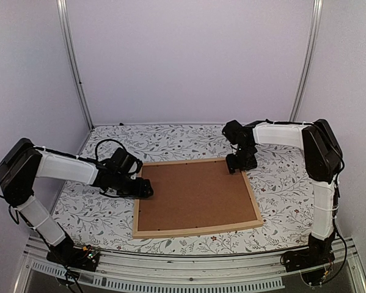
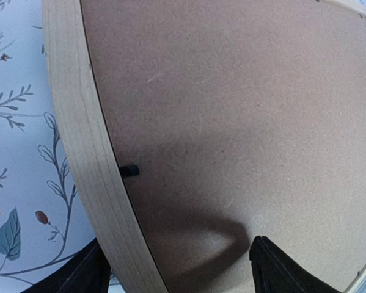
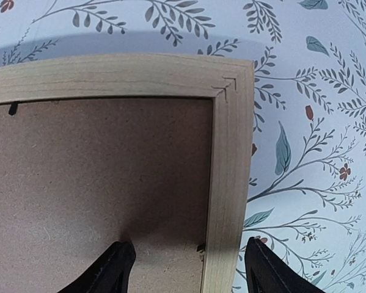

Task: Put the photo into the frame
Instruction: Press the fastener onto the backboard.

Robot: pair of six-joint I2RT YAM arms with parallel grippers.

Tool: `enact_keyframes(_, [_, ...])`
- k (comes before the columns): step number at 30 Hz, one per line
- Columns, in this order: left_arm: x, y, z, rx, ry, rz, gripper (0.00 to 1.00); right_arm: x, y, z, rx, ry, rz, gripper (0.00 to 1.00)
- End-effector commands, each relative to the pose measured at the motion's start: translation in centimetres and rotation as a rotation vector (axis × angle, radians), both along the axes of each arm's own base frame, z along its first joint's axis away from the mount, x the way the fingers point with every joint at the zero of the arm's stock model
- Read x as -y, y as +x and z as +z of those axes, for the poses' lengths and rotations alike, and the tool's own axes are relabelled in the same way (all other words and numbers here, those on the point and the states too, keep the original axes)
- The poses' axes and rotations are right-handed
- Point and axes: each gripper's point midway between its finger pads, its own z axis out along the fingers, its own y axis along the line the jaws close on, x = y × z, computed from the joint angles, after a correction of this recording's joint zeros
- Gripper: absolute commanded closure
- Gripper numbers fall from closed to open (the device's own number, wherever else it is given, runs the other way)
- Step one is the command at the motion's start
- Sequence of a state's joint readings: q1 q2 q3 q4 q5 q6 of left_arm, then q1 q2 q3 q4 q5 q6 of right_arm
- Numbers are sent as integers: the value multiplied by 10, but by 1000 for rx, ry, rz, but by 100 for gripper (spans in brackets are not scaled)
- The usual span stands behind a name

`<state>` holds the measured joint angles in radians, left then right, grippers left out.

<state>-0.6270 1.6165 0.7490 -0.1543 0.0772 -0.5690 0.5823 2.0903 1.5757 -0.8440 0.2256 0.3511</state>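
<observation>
The frame (image 1: 195,231), thin light wood, lies flat on the table with a plain brown backing board (image 1: 195,195) filling it. The photo is hidden. My left gripper (image 1: 143,188) is open at the frame's left rail (image 2: 85,140); one finger is outside the rail and the other finger (image 2: 274,268) is over the board (image 2: 231,122). My right gripper (image 1: 237,163) is open at the far right corner. In the right wrist view it (image 3: 189,243) straddles the right rail (image 3: 231,171), with one finger over the board (image 3: 97,177) and one over the cloth.
A floral-patterned cloth (image 1: 97,213) covers the table around the frame. Small black tabs (image 2: 129,171) sit at the rail's inner edge, another tab (image 3: 13,108) along the far rail. White walls and metal posts (image 1: 73,61) enclose the back and sides.
</observation>
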Motion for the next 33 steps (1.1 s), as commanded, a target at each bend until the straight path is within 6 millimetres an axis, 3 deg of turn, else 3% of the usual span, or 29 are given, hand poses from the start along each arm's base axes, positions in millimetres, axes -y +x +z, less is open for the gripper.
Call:
enact_keyframes(1, [10,-22,-13,-68,2,-62,18,-2,-29,3,-64,49,22,33])
enact_keyframes(3, [8,-20,-11,-58,10,-53,17,4,-35,19,-46,67,14,32])
enact_keyframes(8, [4,-14,-4,-22,28,-32,14,23,-63,35,-50,76,-8,32])
enact_keyframes(9, [3,-12,-1,-13,29,-28,14,27,-70,34,-58,75,-15,32])
enact_keyframes(10, [2,-9,2,4,38,-20,13,39,-88,37,-67,74,-36,32])
enact_keyframes(16, [2,-7,3,7,48,-21,13,55,-114,25,-109,55,-63,32])
enact_keyframes(33, [3,-9,0,-7,50,-31,12,67,-130,2,-164,14,-70,31])
